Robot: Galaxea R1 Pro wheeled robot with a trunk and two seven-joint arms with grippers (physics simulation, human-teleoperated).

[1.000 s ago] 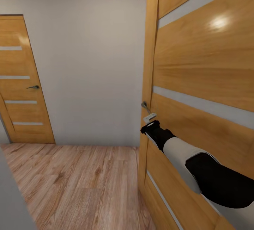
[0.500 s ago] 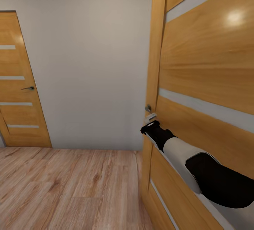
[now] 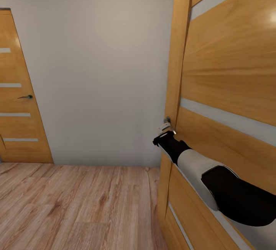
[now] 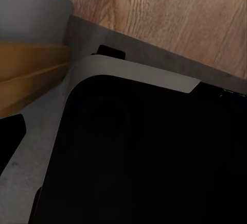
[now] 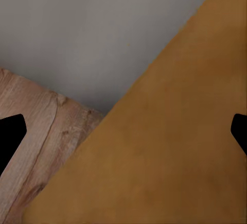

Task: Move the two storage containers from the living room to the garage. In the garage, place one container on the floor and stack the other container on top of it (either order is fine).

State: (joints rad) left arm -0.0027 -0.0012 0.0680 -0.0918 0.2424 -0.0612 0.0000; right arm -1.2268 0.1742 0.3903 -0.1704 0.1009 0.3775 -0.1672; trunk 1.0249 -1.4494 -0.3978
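The two storage containers are out of view. My right arm reaches forward to the edge of a wooden door point(image 3: 230, 70) with grey stripes, and my right gripper point(image 3: 165, 128) is right at its metal handle point(image 3: 167, 120). In the right wrist view the right gripper point(image 5: 123, 136) is open, its dark fingertips point(image 5: 10, 136) wide apart with only the door face and grey wall between them. The left wrist view looks down on my own dark base point(image 4: 144, 152); one left fingertip point(image 4: 10, 136) shows at the picture's edge.
A plain grey wall point(image 3: 99, 70) closes the space straight ahead. A second, closed wooden door point(image 3: 17, 100) with a handle stands at the far left. Light wood-plank flooring point(image 3: 76, 204) runs from the wall toward me.
The whole head view has shifted: the far-left door has slid left and the near door's edge has moved right in the picture. My right arm keeps its place at the handle.
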